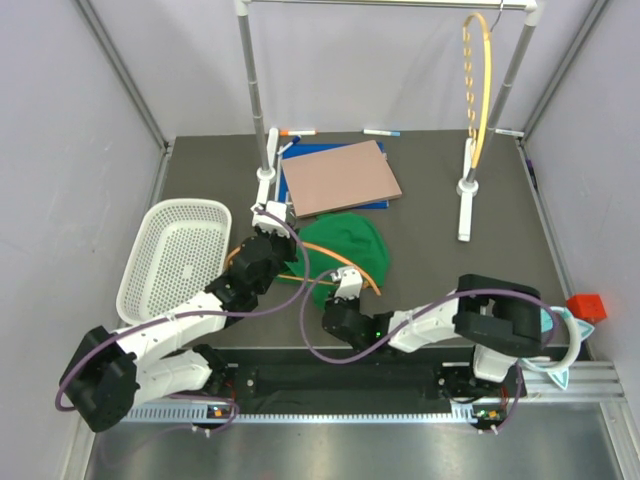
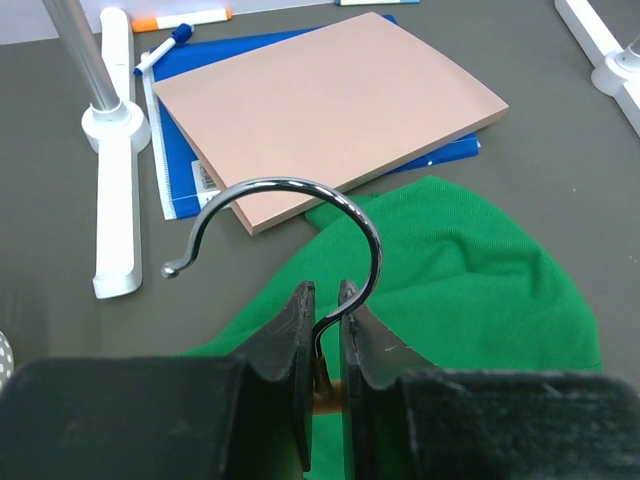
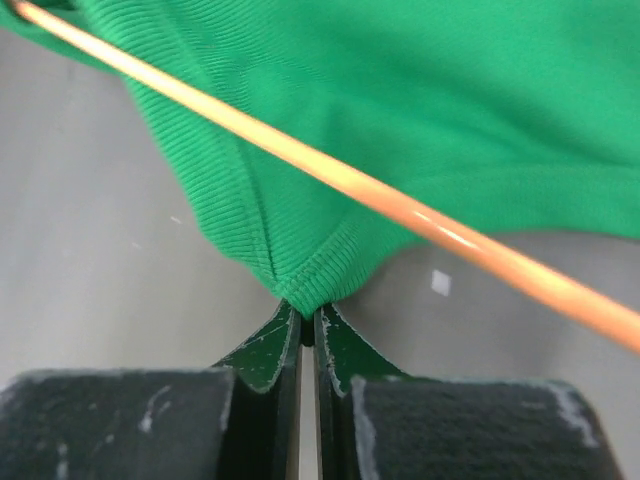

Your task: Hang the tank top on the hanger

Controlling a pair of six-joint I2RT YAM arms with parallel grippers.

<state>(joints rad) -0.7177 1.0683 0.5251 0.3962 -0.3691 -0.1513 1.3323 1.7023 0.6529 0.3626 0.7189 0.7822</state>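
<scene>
The green tank top (image 1: 342, 247) lies bunched on the table's middle; it also shows in the left wrist view (image 2: 470, 280) and the right wrist view (image 3: 400, 110). The orange hanger (image 1: 352, 262) lies across it, and its thin arm crosses the right wrist view (image 3: 330, 175). My left gripper (image 2: 327, 310) is shut on the base of the hanger's metal hook (image 2: 290, 195). My right gripper (image 3: 308, 320) is shut on the tank top's hemmed edge, at its near tip; it sits at the garment's near side in the top view (image 1: 345, 292).
A brown board on a blue folder (image 1: 340, 177) lies behind the garment. A white basket (image 1: 175, 255) stands at the left. A rail stand with white feet (image 1: 466, 195) holds a yellower hanger (image 1: 478, 80). Markers (image 1: 297, 132) lie at the back. A red block (image 1: 587, 306) sits at the right.
</scene>
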